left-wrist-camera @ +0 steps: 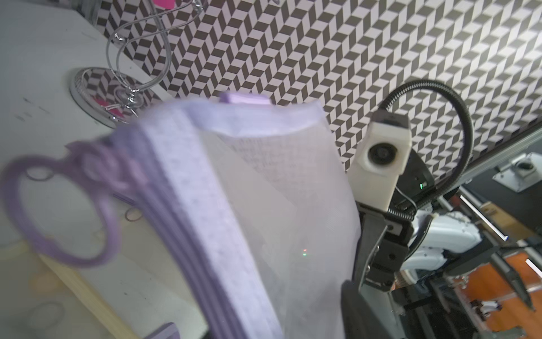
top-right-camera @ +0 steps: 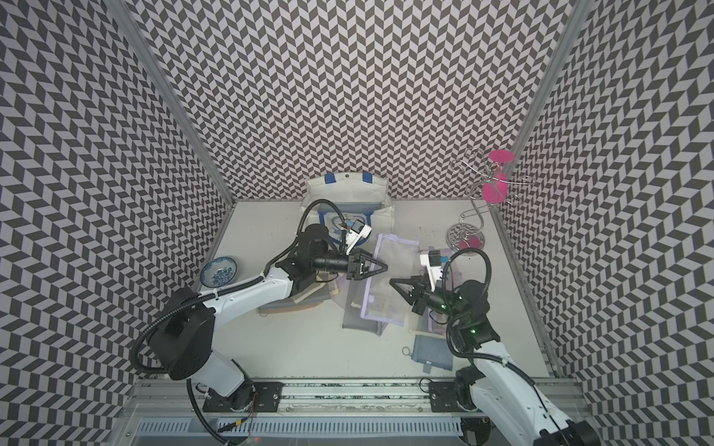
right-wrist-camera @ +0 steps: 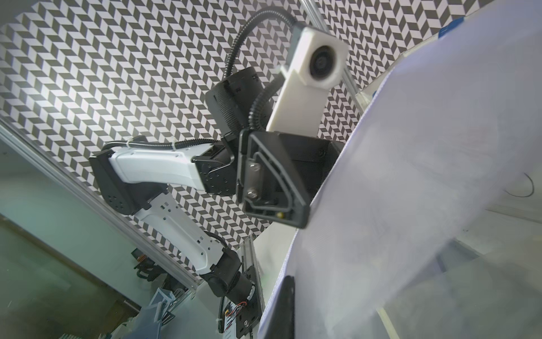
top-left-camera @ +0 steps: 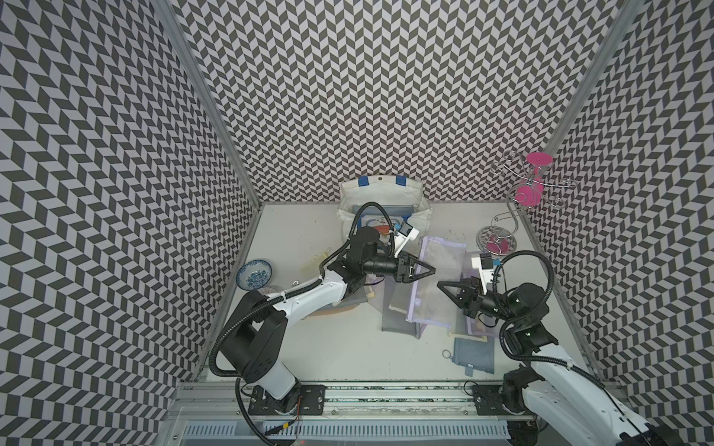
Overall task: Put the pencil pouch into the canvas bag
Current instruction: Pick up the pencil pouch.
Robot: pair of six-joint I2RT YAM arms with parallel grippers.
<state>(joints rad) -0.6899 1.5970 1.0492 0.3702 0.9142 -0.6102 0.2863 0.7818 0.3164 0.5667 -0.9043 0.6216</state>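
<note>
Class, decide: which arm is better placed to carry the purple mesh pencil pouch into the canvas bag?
Probably left. The left gripper is at the pencil pouch just in front of the canvas bag; the right gripper pinches it farther away.

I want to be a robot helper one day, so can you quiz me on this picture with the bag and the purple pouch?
1. True or false: the bowl sits inside the bag.
2. What colour are the bag's handles? A red, B blue, C green.
3. Fill the gap: the left hand and the right hand meet at the purple ____.

Key: 1 false; 2 B; 3 pouch.
</note>
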